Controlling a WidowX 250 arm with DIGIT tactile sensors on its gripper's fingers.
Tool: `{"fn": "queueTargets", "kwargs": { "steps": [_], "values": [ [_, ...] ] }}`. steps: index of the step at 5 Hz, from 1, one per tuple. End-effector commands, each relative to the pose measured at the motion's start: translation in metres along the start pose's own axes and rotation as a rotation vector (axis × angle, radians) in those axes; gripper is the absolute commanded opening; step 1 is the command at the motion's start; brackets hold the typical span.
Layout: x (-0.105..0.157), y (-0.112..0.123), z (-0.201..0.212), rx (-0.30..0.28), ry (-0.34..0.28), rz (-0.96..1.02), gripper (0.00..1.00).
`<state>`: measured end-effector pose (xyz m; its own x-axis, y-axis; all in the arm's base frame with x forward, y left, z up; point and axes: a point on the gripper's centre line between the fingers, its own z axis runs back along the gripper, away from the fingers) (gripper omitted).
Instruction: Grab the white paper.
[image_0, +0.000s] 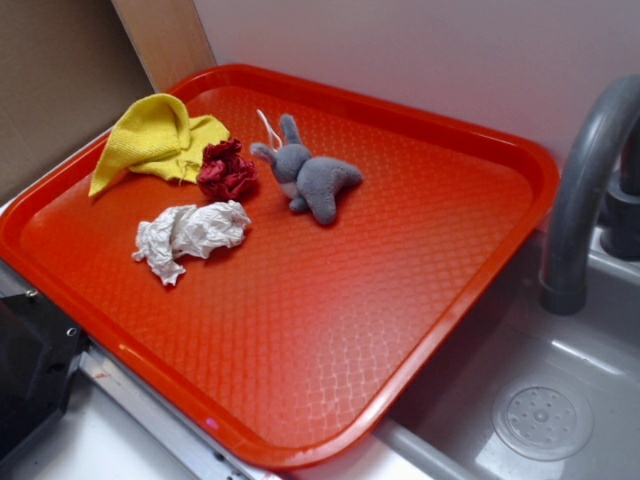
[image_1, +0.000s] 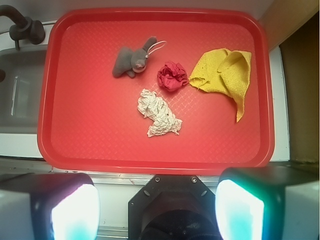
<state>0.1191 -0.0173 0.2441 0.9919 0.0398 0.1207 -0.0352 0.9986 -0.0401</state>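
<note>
End effector (image_1: 157, 207) was wide open and empty, well back from the tray (image_1: 150, 155); white paper (image_1: 158, 113) lay on it just beside the red wad (image_1: 172, 76).

The crumpled wad of white tissue-like paper (image_0: 190, 236) (image_1: 158, 113) is elongated, lumpy and heavily wrinkled. It lies flat and loose on the red plastic tray (image_0: 400, 300) (image_1: 90, 125), left of centre in the exterior view, touching nothing else.
</note>
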Motion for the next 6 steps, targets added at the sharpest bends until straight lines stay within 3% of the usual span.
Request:
{"fn": "queueTargets", "kwargs": {
  "steps": [1, 3, 4, 5, 6],
  "values": [
    [0.000, 0.000, 0.000, 0.000, 0.000, 0.000, 1.00],
    [0.028, 0.003, -0.024, -0.031, -0.085, 0.215, 1.00],
    [0.044, 0.011, -0.054, 0.003, -0.095, 0.240, 1.00],
    [0.058, 0.015, -0.090, 0.014, -0.072, 0.227, 1.00],
    [0.058, 0.014, -0.119, -0.008, -0.001, 0.189, 1.00]
  ]
}}
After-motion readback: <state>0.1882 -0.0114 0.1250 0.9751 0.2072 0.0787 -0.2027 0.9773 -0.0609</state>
